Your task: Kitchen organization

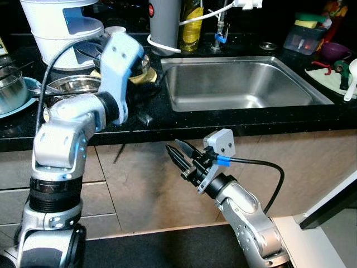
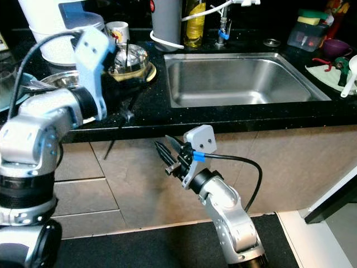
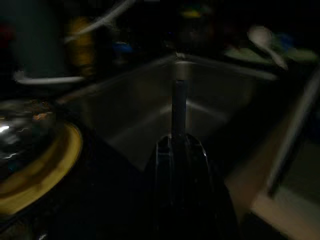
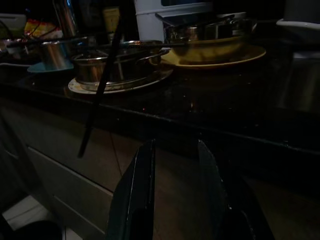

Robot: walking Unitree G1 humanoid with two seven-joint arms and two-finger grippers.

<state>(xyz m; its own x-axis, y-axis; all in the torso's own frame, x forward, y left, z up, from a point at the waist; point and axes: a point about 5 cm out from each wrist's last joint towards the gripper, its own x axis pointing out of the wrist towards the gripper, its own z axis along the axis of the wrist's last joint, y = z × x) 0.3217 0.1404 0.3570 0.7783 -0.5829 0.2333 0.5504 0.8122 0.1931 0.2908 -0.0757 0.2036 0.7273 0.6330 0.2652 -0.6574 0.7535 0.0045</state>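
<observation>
Nearest us, our right gripper [image 1: 177,152] hangs below the desk [image 1: 223,118] edge by the cabinet front, jaws slightly parted and empty. Our left gripper [image 3: 176,145] reaches over the dark desk toward the sink [image 1: 240,84], jaws closed on a thin dark utensil [image 3: 178,107]. Stacked steel bowls on a yellow plate [image 2: 148,71] crowd behind.

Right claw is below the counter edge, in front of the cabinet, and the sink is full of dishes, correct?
Not quite. The sink is empty, as the left eye view shows. The rest stands: the right claw is below the counter edge, in front of the cabinet.
</observation>
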